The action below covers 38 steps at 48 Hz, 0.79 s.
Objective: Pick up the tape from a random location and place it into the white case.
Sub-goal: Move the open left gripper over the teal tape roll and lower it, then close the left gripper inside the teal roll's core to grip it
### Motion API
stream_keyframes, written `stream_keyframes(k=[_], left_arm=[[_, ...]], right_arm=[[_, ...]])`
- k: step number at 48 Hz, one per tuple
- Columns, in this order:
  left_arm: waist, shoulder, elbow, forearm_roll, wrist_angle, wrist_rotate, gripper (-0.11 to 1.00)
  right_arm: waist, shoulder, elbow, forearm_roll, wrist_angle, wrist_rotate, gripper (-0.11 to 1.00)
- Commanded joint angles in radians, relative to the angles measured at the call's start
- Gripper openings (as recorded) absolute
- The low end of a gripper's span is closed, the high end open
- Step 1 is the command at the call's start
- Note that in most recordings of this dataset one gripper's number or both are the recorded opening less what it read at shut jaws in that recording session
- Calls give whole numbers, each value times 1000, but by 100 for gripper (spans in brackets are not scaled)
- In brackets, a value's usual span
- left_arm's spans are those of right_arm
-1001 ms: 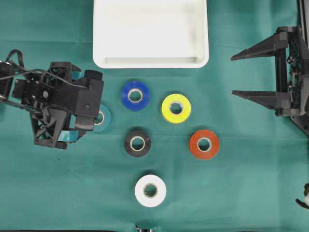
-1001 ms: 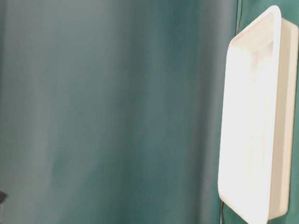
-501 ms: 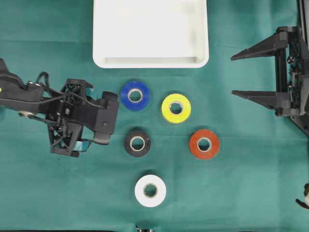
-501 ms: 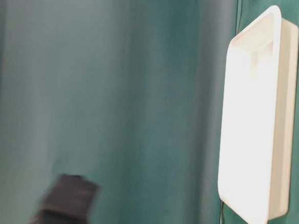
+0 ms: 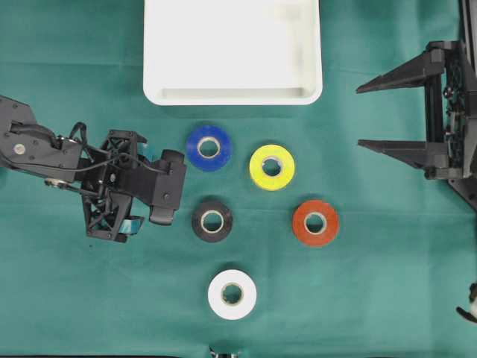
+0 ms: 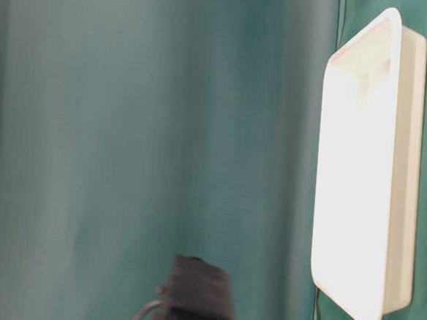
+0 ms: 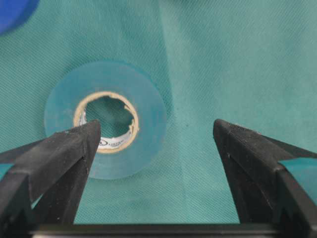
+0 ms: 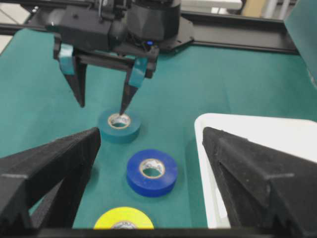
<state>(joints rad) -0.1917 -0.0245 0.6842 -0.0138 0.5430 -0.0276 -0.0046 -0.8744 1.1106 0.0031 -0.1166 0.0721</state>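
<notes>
A teal tape roll [image 7: 105, 125] lies flat on the green cloth. My left gripper [image 7: 156, 131] hangs open over it, with one fingertip [image 7: 74, 144] above the roll's core and the other over bare cloth to the right. From the right wrist view the teal tape roll [image 8: 119, 126] sits under the left gripper [image 8: 101, 106]. Overhead, the left gripper [image 5: 119, 186] hides that roll. The white case [image 5: 231, 95] lies at the far middle with nothing in it; its rim [image 8: 203, 148] also shows. My right gripper [image 5: 365, 115] stands open at the right, holding nothing.
Five more rolls lie on the cloth: blue [image 5: 209, 148], yellow [image 5: 272, 166], black [image 5: 212, 221], red [image 5: 315, 222] and white [image 5: 232, 294]. The black and blue rolls are just right of the left gripper. The table-level view shows the white case [image 6: 367, 171] edge-on.
My left arm has swung to the right, so its open gripper now covers the teal roll. The right arm and all rolls have stayed put.
</notes>
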Motion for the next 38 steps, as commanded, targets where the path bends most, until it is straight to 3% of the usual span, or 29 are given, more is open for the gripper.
stream_keyframes(k=[1, 38], left_arm=[[-2, -2, -5, 3, -21, 0, 99], [21, 54, 34, 3, -129, 2, 99]], right_arm=[[-2, 5, -25, -2, -5, -2, 92], [-2, 21, -23, -2, -5, -3, 92]])
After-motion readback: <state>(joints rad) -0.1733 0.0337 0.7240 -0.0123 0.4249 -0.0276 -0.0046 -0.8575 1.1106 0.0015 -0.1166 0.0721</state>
